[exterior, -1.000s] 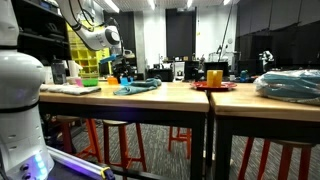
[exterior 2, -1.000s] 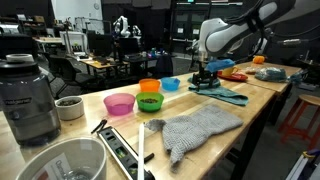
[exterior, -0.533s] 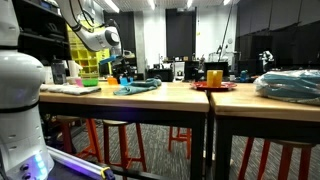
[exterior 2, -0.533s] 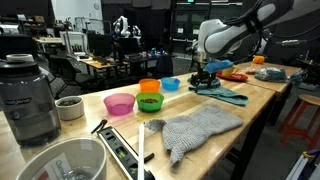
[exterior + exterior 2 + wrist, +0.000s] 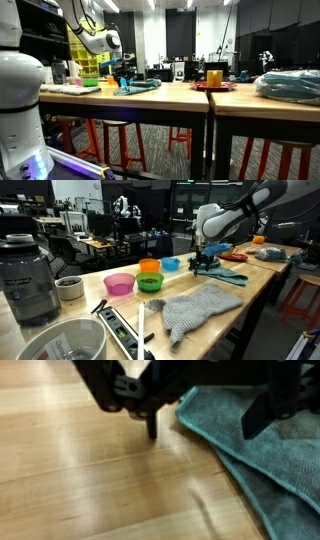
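Though creased, a flat teal cloth

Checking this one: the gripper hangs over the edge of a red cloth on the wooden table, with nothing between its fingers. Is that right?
Not quite. The cloth is teal, not red, as the wrist view shows. The rest holds: the gripper hangs over the cloth's edge on the wooden table, with nothing between its fingers.

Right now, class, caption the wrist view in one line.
Open gripper over a wooden table, straddling the edge of a teal cloth.
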